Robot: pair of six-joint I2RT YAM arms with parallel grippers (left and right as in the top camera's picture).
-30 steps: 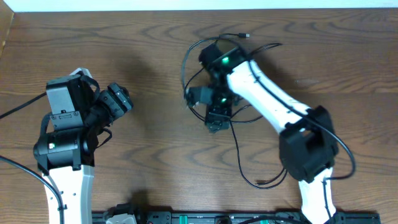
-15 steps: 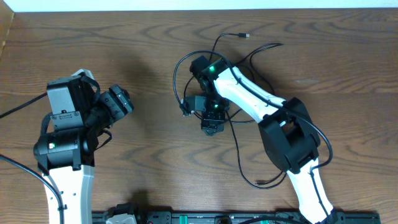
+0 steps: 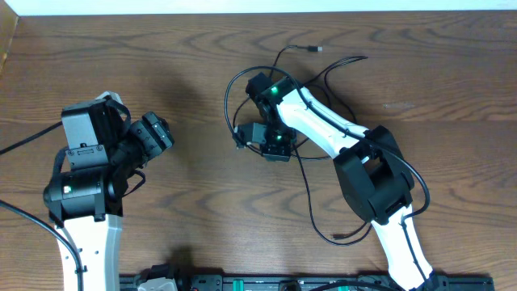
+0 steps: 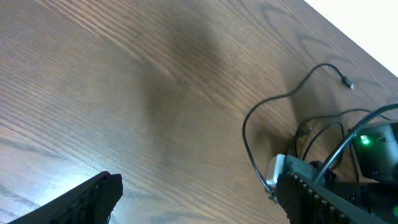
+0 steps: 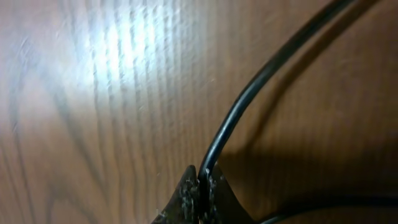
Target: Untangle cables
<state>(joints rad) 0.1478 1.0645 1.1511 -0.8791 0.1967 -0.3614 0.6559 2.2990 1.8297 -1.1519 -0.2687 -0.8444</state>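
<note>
Thin black cables (image 3: 229, 95) lie tangled at the table's centre right, looping round my right arm. One plug end (image 3: 317, 48) points to the right and another strand trails to the near side (image 3: 343, 237). My right gripper (image 3: 275, 151) points down into the tangle. In the right wrist view its fingertips (image 5: 202, 179) are shut on one black cable (image 5: 249, 102), which curves up and to the right over the wood. My left gripper (image 3: 155, 133) stands open at the left, well apart from the cables. Its view shows a cable loop (image 4: 247, 121) and a plug (image 4: 347, 82).
The wooden table (image 3: 186, 48) runs to a pale far edge. A thicker black cord (image 3: 24, 142) leaves the left arm's base toward the left edge. A dark rail (image 3: 266, 283) lies along the near edge.
My right gripper has closed onto a cable strand after shifting slightly left over the tangle. The cable loop on its left side has shifted left with the arm. The left arm has not moved.
</note>
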